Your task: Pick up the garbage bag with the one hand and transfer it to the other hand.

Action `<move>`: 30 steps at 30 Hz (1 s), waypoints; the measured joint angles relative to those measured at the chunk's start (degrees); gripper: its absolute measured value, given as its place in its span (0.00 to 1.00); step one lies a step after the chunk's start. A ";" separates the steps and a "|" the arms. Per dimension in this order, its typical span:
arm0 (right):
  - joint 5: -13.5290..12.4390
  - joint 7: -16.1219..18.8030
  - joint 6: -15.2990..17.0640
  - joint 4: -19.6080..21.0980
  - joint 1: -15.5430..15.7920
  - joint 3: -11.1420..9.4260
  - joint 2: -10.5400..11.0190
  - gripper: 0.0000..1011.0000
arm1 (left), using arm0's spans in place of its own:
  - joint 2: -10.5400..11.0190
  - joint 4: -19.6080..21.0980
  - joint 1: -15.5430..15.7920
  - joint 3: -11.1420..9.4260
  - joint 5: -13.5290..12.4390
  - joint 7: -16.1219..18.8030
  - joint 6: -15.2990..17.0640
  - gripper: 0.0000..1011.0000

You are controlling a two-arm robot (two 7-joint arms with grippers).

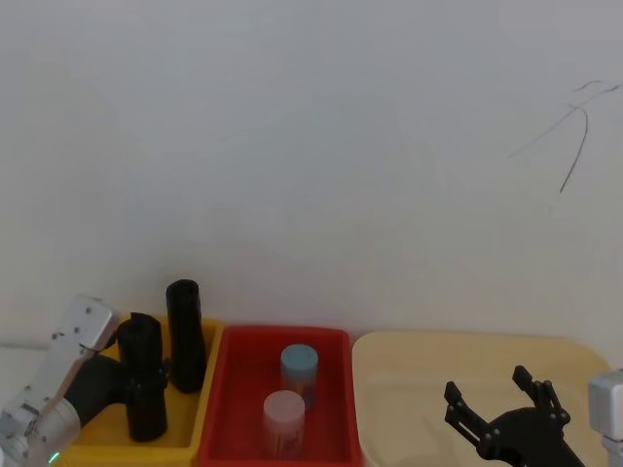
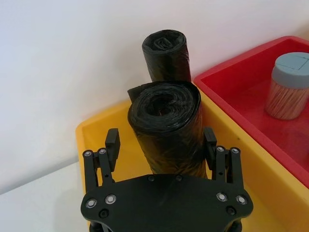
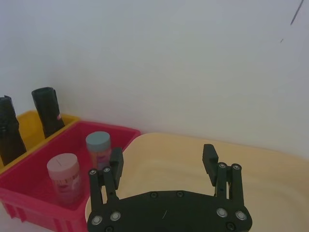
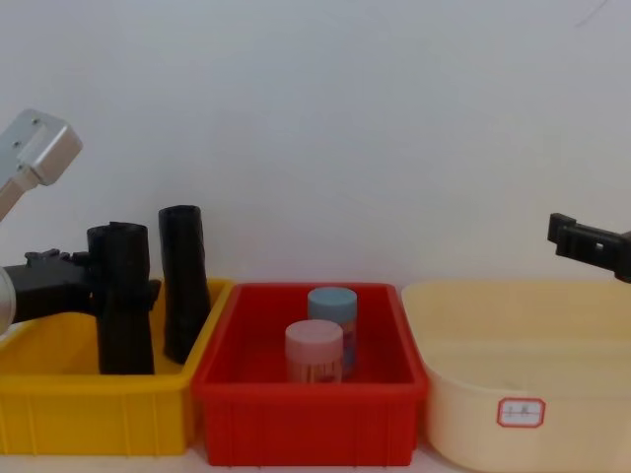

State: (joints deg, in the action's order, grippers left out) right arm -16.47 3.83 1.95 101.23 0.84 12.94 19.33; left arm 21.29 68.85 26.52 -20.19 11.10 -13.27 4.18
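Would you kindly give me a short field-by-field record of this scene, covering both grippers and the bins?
Left gripper: open, fingers either side of the nearer garbage bag roll
Right gripper: open, empty, above the cream basin
Yellow bin: holds both rolls upright; farther roll untouched
Red bin: blue-lidded jar and pink-lidded jar, upright
Handover: not yet begun

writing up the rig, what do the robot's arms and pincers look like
The left pincer and right pincer match: black, two-fingered, on a flat black plate dotted with silver screws. The left wrist housing and right wrist housing are silver-grey, with a green light low on the left one.
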 joint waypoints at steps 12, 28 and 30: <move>0.00 0.00 0.00 0.00 0.00 0.00 0.00 0.99 | -0.26 -0.52 0.37 -0.10 -0.20 0.00 -0.10 0.81; 0.00 0.00 0.00 0.00 0.00 0.00 0.00 0.99 | -0.36 -0.73 0.50 -0.14 -0.30 0.00 -0.11 0.52; 0.00 0.00 0.00 0.00 0.00 0.00 0.00 0.99 | -0.37 -0.74 0.51 -0.14 -0.30 0.00 -0.11 0.51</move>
State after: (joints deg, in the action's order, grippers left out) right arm -16.47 3.82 1.95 101.23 0.84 12.94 19.34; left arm 20.92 68.12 27.03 -20.33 10.80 -13.28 4.07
